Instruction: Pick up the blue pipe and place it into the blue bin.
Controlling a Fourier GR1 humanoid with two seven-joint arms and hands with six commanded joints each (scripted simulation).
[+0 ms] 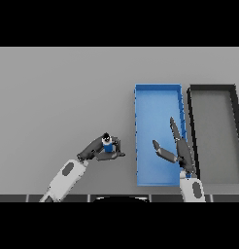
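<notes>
Left of the blue bin (158,104), on the grey table (63,97), the left hand (99,148) has fingers and thumb curled round the blue pipe (108,144). Pipe outside bin. Right hand (177,146) over the bin, fingers straight, holding nothing.

Table (58,92) left & far of the blue bin (155,97) is open, easy passage. Right hand (176,151) hangs over bin's near right part; far half free. Dark bin (212,88) sits just right.
</notes>
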